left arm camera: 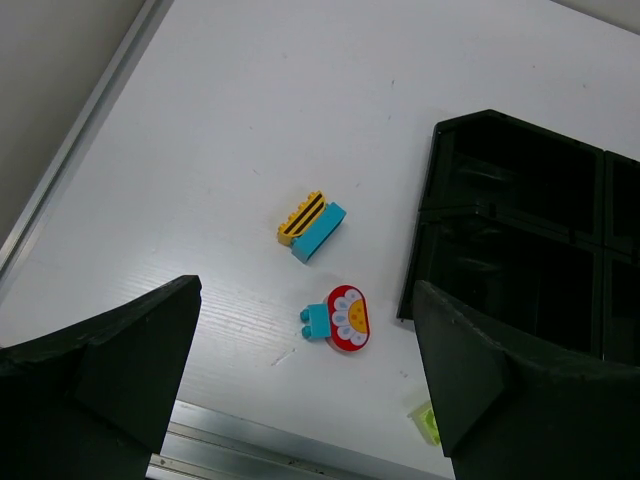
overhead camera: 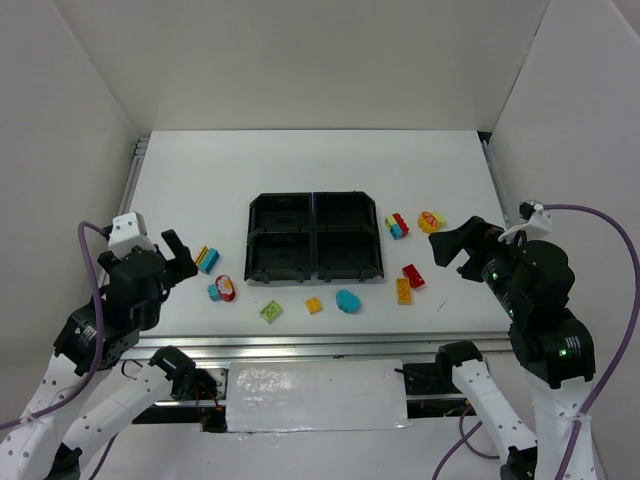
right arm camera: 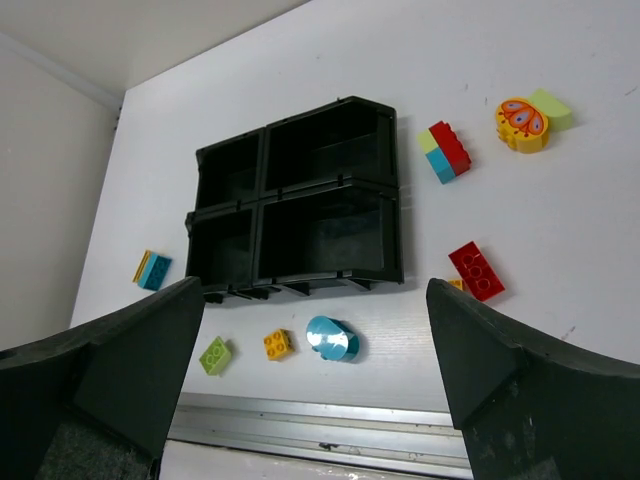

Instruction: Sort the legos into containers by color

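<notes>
The black four-compartment tray (overhead camera: 315,238) sits mid-table, all compartments empty. Bricks lie around it. To its left are a striped yellow and cyan pair (overhead camera: 207,259) and a red flower piece with a cyan brick (overhead camera: 221,289). In front are a green brick (overhead camera: 271,311), a small yellow-orange brick (overhead camera: 314,305) and a rounded cyan brick (overhead camera: 347,301). To its right are a red brick (overhead camera: 413,276), a yellow-orange brick (overhead camera: 403,291), a green-red-cyan cluster (overhead camera: 396,226) and a round yellow piece (overhead camera: 431,221). My left gripper (overhead camera: 182,256) is open and empty above the left pair. My right gripper (overhead camera: 440,243) is open and empty above the right bricks.
The left wrist view shows the flower piece (left arm camera: 349,317), the striped pair (left arm camera: 312,224) and the tray's corner (left arm camera: 430,215) beyond my open gripper (left arm camera: 305,300). The right wrist view shows the tray (right arm camera: 393,230), the rounded cyan brick (right arm camera: 332,338) and the red brick (right arm camera: 476,270). White walls enclose the table.
</notes>
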